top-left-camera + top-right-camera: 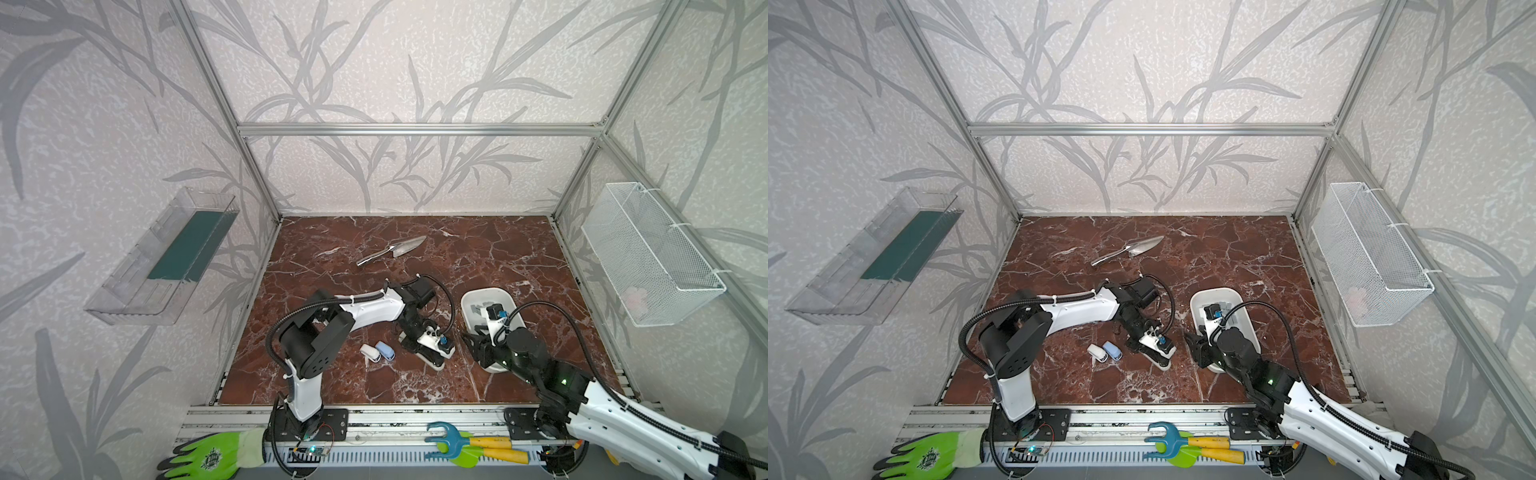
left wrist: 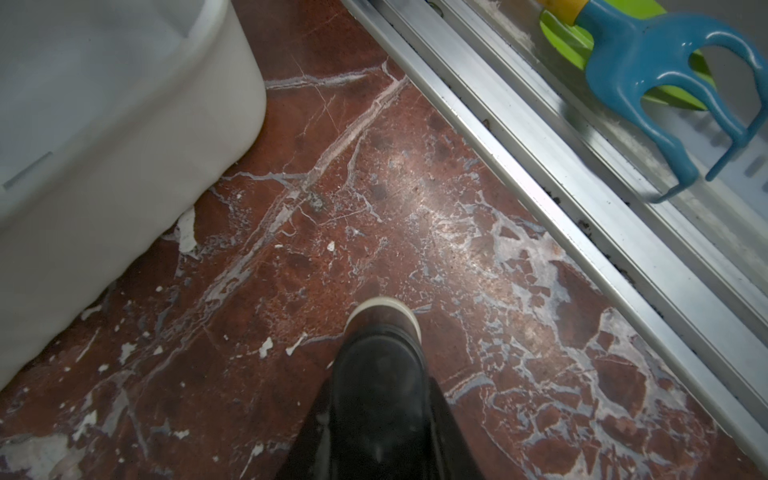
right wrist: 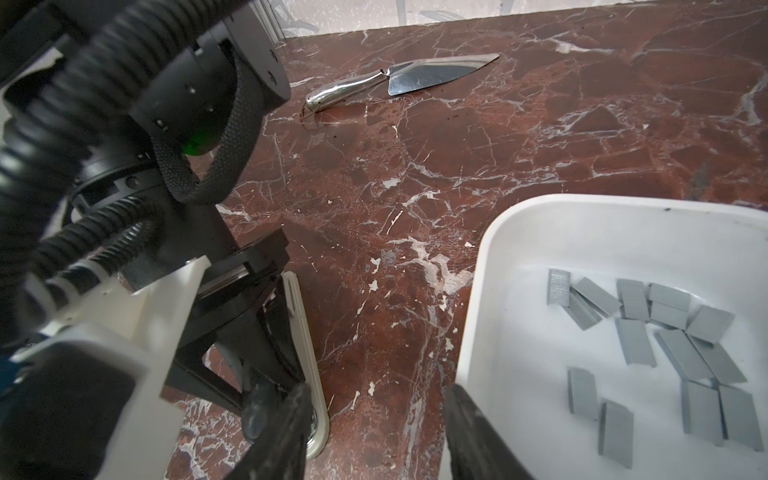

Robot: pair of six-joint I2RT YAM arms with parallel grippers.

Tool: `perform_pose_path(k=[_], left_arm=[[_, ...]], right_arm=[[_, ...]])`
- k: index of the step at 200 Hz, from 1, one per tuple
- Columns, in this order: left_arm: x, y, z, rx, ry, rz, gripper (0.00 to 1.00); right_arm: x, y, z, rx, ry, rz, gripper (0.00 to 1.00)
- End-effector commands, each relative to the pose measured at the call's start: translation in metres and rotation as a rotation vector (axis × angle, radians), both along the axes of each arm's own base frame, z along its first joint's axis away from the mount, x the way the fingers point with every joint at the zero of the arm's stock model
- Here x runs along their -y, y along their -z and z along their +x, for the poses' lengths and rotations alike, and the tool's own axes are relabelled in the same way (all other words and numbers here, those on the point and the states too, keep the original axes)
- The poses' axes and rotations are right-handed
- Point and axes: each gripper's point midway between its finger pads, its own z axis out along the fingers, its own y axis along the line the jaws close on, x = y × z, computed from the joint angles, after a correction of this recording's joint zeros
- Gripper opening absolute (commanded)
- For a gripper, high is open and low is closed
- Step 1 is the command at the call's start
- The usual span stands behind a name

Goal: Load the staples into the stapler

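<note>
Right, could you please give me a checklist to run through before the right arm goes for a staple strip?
1. Left gripper shut on the stapler, which rests on the table: ok.
2. Right gripper jaws open, nothing between them: ok.
3. Staples lie loose and uncovered in the white tray: ok.
4. Right gripper above the staples: not ok; it hangs over bare table between stapler and tray.
5. Stapler's magazine open for loading: cannot tell; the left gripper hides it.
</note>
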Motion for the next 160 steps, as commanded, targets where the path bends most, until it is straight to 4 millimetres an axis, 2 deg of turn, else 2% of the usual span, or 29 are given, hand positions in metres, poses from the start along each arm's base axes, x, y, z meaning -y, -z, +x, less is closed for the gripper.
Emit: perform_pose_path(k=[1, 37, 74, 94, 113, 138, 160], left_arm=[[0.001, -0.019, -0.006, -0.014, 0.042, -0.046, 0.12], [-0.009, -0.034, -0.004, 0.0, 0.035, -0.057, 0.0], [-0.029, -0.061, 0.007, 0.036, -0.043, -0.141, 0.0], [-0.033, -0.079, 0.011, 0.037, -0.073, -0.239, 0.0], [-0.035, -0.084, 0.017, 0.073, -0.099, -0.245, 0.0], [-0.028, -0.089, 0.041, 0.098, -0.253, -0.251, 0.0], [-0.023, -0.094, 0.052, 0.096, -0.323, -0.281, 0.0]], right_arm=[[-0.005, -0.004, 0.0, 0.03, -0.028, 0.021, 0.49], [-0.02, -0.014, -0.01, 0.062, -0.13, 0.066, 0.4], [-0.039, -0.025, -0.026, 0.138, -0.251, 0.084, 0.35], [-0.051, -0.03, -0.034, 0.187, -0.31, 0.085, 0.35], [-0.059, -0.035, -0.04, 0.248, -0.358, 0.094, 0.36], [-0.067, -0.053, -0.045, 0.351, -0.418, 0.13, 0.37], [-0.061, -0.068, -0.032, 0.443, -0.353, 0.105, 0.44]])
